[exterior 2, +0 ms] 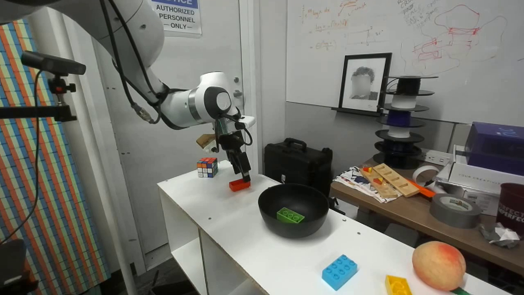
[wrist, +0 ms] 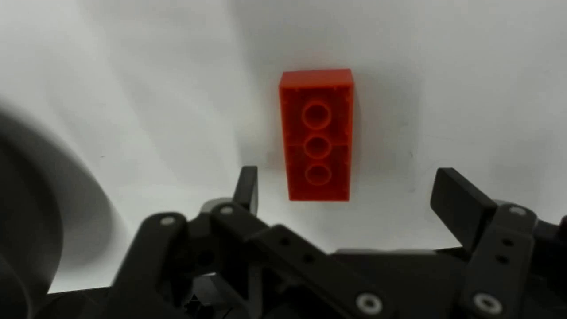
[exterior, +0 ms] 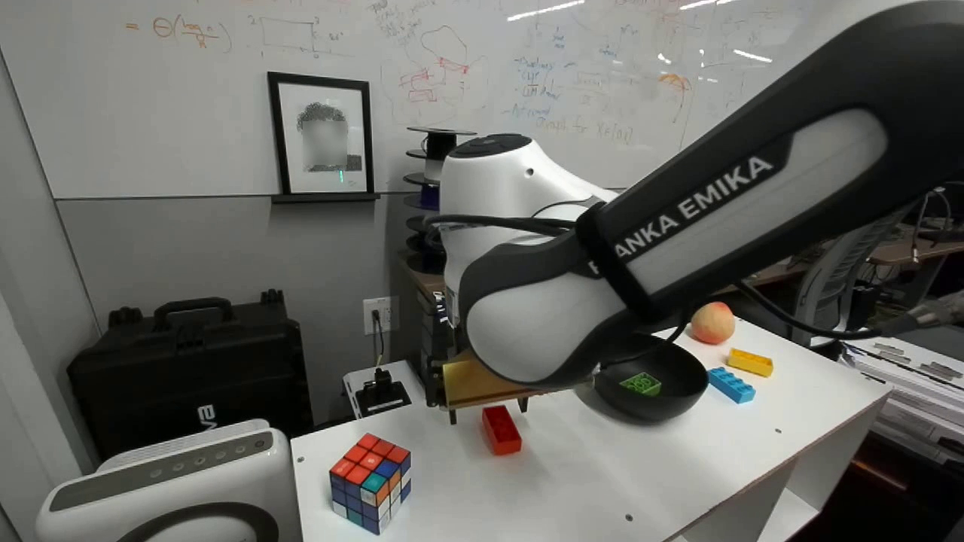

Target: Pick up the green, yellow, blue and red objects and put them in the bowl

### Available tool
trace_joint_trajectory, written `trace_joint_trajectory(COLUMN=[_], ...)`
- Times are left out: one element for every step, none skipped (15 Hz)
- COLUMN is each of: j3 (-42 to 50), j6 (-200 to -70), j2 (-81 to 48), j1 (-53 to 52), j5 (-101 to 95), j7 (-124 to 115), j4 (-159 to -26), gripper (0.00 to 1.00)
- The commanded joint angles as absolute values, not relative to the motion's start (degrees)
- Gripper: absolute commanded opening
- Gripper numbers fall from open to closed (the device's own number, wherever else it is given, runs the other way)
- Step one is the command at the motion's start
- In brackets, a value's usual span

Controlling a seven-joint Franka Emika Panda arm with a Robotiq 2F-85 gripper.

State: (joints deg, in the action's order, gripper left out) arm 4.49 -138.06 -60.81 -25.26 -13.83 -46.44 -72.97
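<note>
Table [exterior 2: 278, 262]: 1, white.

Gripper [wrist: 349, 193]: 1, black, low over the table. Fingers spread wide, the gap broader than the red block [wrist: 318, 137].

Red block: 1, lying hollow side up near the long edge that faces the whiteboard [exterior 2: 315, 73]. In the wrist view its lower end shows between the fingers, clear of both.

Bowl [exterior 2: 314, 200]: 1, black, upright, by the same long edge, with the red block toward one short edge and the blue block [exterior 2: 339, 271] toward the other.

Green block [exterior 2: 290, 215]: 1, inside the bowl in both exterior views.

Blue block: 1, studs up, between the bowl and the yellow block [exterior: 750, 362].

Yellow block: 1, nearer that short edge than the blue.

Peach [exterior: 713, 324]: 1, near the corner where that short edge meets the whiteboard edge.

Cube [exterior: 370, 482]: 1, multicoloured, near the opposite short edge.
</note>
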Motion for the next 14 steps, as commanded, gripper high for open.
trace_joint_trajectory(j3=[4.7,4.7,4.8,4.7,4.6,4.5,4.5,4.5,4.4,4.4,4.3,4.4,4.5,4.5], j6=[-136.7,-136.4,-136.3,-136.4,-136.3,-136.2,-136.5,-136.8,-137.0,-137.0,-137.2,-137.6,-138.0,-138.2], j2=[-61.8,-61.7,-61.6,-61.7,-61.7,-61.8,-61.8,-61.7,-61.6,-61.5,-61.3,-60.9,-60.2,-59.4], j1=[-25.3,-25.3,-25.2,-24.9,-24.8,-24.9,-25.0,-25.0,-25.1,-25.1,-25.1,-25.2,-25.2,-25.1], j5=[-11.8,-11.5,-11.2,-10.8,-10.4,-10.2,-10.0,-9.7,-9.3,-9.1,-8.8,-8.7,-8.5,-8.4], j7=[-46.6,-46.7,-46.7,-46.8,-46.8,-47.0,-47.1,-47.2,-47.4,-47.6,-47.7,-48.1,-48.9,-49.6], j4=[-71.8,-72.3,-72.8,-73.1,-73.1,-73.0,-72.9,-72.7,-72.7,-72.7,-73.1,-73.8,-74.9,-76.0], gripper=[1.00,1.00,1.00,0.75,0.72,0.65,0.56,0.49,0.42,0.34,0.27,0.18,0.11,0.14])
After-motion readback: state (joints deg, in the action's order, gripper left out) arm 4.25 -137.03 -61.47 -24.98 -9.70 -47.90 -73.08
